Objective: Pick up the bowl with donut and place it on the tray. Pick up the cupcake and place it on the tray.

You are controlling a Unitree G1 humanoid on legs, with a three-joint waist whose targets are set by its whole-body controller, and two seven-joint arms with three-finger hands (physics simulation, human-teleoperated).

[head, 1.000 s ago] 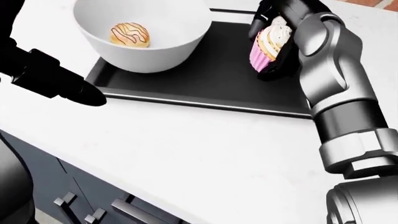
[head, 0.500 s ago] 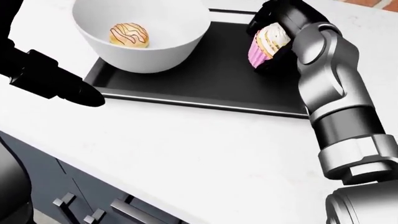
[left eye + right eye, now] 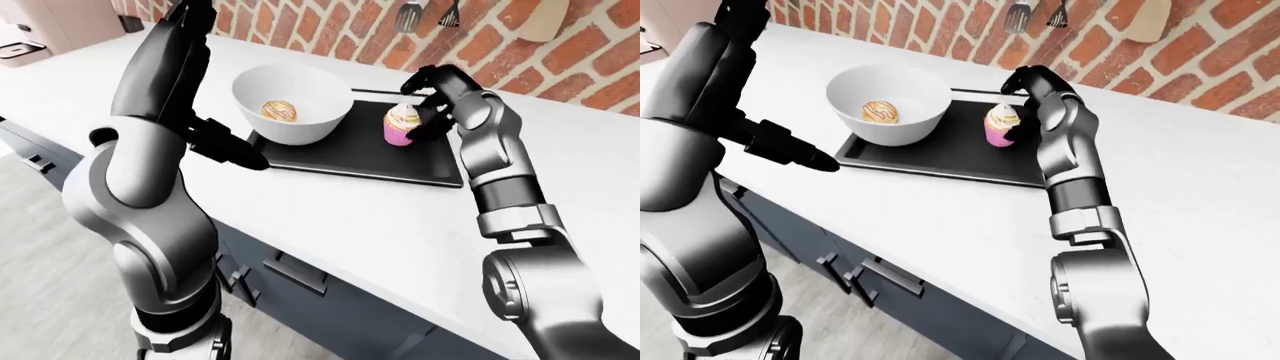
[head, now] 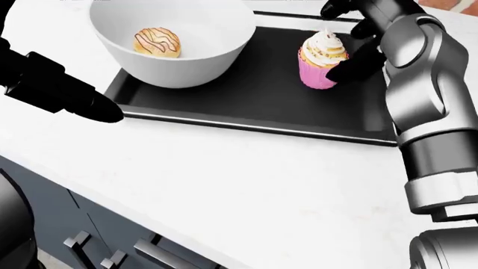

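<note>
Left-eye view: my right hand (image 3: 432,94) stands with fingers spread about the cupcake (image 3: 401,124), which sits upright on the black tray (image 3: 350,161) on the white table (image 3: 330,217). The bowl (image 3: 293,101) with the donut (image 3: 278,111) rests on the tray's left part, overhanging the tray's left rim a little. My left hand (image 3: 235,148) points out over the table just beside the tray's lower left corner, holding nothing; I cannot tell whether its fingers are curled or straight.

Head view: the cupcake (image 4: 322,67) stands on its pink wrapper, clear of the bowl (image 4: 172,39), while one dark fingertip (image 4: 351,67) of my right hand (image 4: 357,36) lies against or just beside the wrapper's right side; I cannot tell if it touches. That is the hazard I judge most likely: if I draw the hand away sideways or low, a finger catches the wrapper and tips the cupcake or slides it along the tray (image 4: 246,112). Lifting straight up avoids it. My left hand (image 4: 67,95) sits near the tray's rim, so a careless swing could nudge tray and bowl.

Right-eye view: the right hand (image 3: 1032,88) is to the right of the cupcake (image 3: 1001,125), unclenched. The bowl (image 3: 888,101) hangs partly past the tray (image 3: 940,161) edge, so a knock there could rock it.
</note>
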